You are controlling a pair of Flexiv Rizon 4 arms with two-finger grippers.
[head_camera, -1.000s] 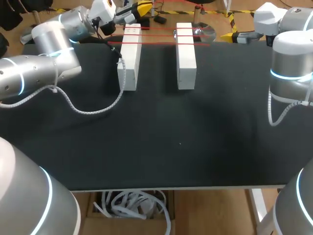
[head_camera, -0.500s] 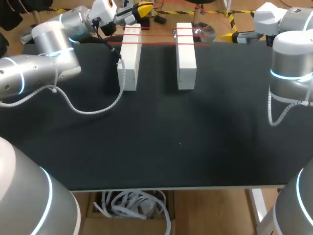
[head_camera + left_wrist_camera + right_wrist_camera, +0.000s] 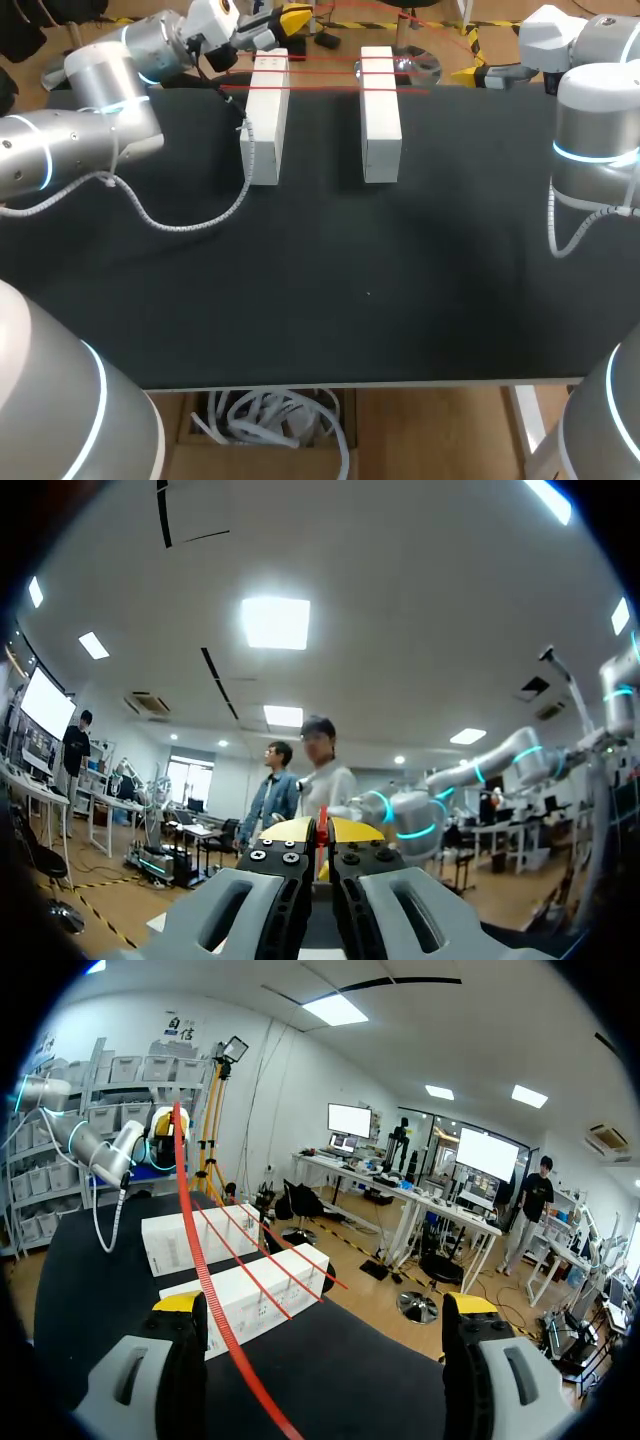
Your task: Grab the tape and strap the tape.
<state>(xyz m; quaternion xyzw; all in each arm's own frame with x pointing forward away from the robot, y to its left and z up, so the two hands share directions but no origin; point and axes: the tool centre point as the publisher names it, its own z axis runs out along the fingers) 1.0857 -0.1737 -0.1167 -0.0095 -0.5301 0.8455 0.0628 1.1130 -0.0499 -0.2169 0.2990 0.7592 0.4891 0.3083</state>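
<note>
Against the earlier frames I am seeing no shift in either arm. My left hand (image 3: 322,832) is staying pinched narrow on the red tape (image 3: 320,88) near the left white block's (image 3: 265,120) far end, while my right hand (image 3: 325,1308) is standing wide open, a strand passing between its fingers. The tape strands are running side to side across both blocks, left and right white block (image 3: 380,115), which are lying lengthwise away from me on the tabletop (image 3: 350,280).
</note>
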